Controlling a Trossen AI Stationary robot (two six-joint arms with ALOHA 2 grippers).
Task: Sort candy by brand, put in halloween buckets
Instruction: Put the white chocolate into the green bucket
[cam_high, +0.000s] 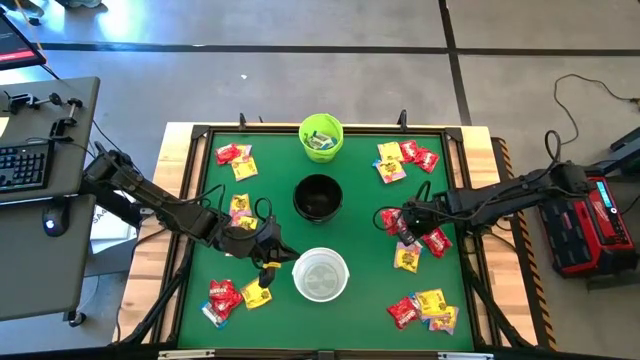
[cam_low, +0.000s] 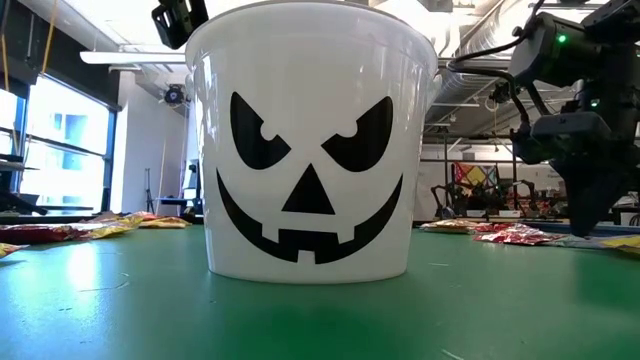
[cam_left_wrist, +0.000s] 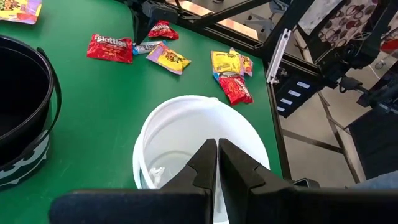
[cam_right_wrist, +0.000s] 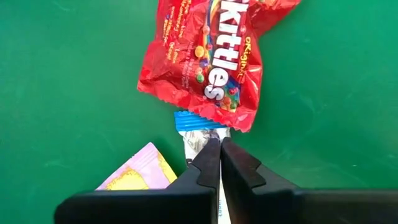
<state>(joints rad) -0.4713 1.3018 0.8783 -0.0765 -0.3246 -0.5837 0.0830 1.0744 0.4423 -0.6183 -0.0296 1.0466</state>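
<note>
Three buckets stand in a row down the table's middle: lime green (cam_high: 321, 137) farthest, black (cam_high: 318, 197), and white (cam_high: 320, 274) nearest, its wall painted with a black grin (cam_low: 305, 150). Candy packets lie in heaps on both sides. My left gripper (cam_left_wrist: 217, 144) hovers shut over the white bucket's (cam_left_wrist: 186, 124) rim with nothing showing between its fingers. My right gripper (cam_right_wrist: 219, 144) points down at the right-hand heap (cam_high: 403, 228), shut just over a pale blue-white packet (cam_right_wrist: 198, 134). That packet lies against a red Skittles packet (cam_right_wrist: 208, 56). My right gripper holds its two fingertips shut over the pale packet, just behind the packet's blue crimped end (cam_right_wrist: 199, 120). The fingers come from above, pointing steeply down. The packet lies flat on the green table, and its blue end meets the lower edge of the red Skittles packet.
A pink-yellow packet (cam_right_wrist: 134, 174) lies beside my right fingers. More candy heaps lie at far left (cam_high: 236, 158), near left (cam_high: 232, 297), far right (cam_high: 405, 158) and near right (cam_high: 425, 308). A raised frame (cam_high: 200, 131) rims the table.
</note>
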